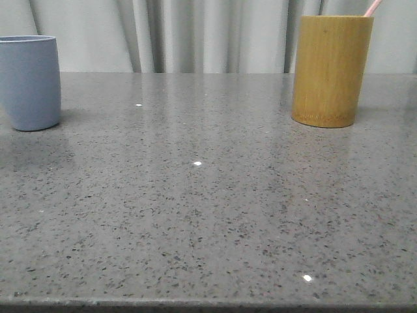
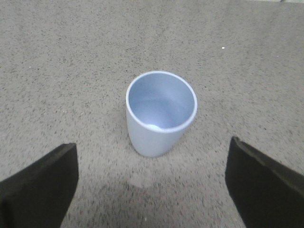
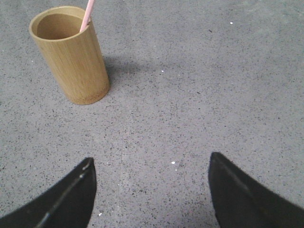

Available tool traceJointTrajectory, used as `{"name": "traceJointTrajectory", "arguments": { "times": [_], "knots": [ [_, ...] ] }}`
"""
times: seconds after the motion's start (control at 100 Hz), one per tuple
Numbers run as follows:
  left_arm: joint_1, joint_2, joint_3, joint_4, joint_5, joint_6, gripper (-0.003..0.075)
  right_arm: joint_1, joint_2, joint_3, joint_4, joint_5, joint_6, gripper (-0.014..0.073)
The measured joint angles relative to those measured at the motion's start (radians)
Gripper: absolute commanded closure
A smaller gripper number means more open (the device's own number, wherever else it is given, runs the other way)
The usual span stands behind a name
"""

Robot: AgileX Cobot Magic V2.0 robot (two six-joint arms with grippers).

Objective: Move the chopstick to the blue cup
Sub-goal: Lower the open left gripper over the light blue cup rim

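Note:
The blue cup (image 1: 29,81) stands upright at the far left of the grey table; in the left wrist view the cup (image 2: 160,114) is empty. A pale pink chopstick (image 1: 373,7) sticks out of the yellow-brown bamboo cylinder (image 1: 331,70) at the far right, and the chopstick (image 3: 87,14) leans on the cylinder's rim (image 3: 71,54) in the right wrist view. My left gripper (image 2: 152,147) is open and empty, above the table short of the blue cup. My right gripper (image 3: 151,164) is open and empty, well short of the cylinder. Neither gripper shows in the front view.
The speckled grey table (image 1: 208,195) stretches between the two containers. A pale curtain (image 1: 195,32) hangs behind the table's back edge.

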Motion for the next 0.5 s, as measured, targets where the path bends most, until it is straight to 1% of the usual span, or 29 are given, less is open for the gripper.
{"name": "traceJointTrajectory", "arguments": {
  "times": [0.32, 0.5],
  "knots": [
    [0.000, 0.286, -0.190, 0.000, 0.005, 0.006, 0.0113, 0.000, 0.000, 0.000, 0.000, 0.000, 0.000, 0.0084],
    [0.000, 0.398, -0.230, 0.002, 0.025, 0.008, 0.0113, 0.000, 0.000, 0.000, 0.000, 0.000, 0.000, 0.0084]
  ]
}}
